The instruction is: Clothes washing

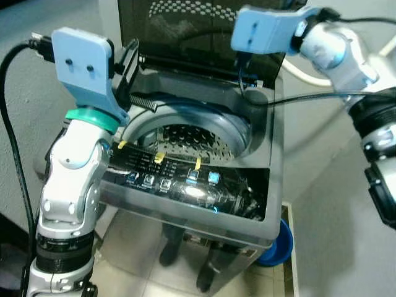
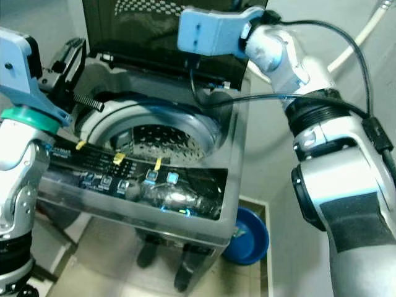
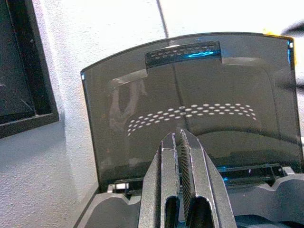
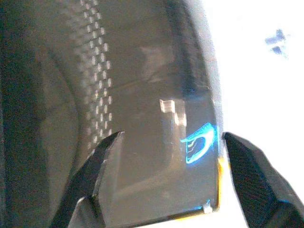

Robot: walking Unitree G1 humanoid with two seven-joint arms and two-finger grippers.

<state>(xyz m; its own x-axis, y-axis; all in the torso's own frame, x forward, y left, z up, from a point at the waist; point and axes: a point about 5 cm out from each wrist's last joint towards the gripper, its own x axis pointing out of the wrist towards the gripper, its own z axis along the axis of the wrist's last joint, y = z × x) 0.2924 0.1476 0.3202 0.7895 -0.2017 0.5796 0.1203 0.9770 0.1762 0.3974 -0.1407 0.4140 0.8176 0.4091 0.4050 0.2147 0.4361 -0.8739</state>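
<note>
Left gripper (image 3: 179, 142) jaws pressed together, empty, by the drum's left rim; right gripper (image 4: 171, 147) jaws spread wide near the raised dark lid (image 3: 199, 104) — washing machine (image 1: 204, 204) open, drum (image 1: 185, 139) bare.

Rough grey plastered walls (image 1: 55, 15) close in the corner. A dark-framed window (image 3: 21, 66) sits in the pale textured wall. The floor (image 1: 130, 247) is of pale tiles, and a blue basin (image 2: 250, 238) rests on it. A white hose (image 2: 356, 40) runs down the wall.
</note>
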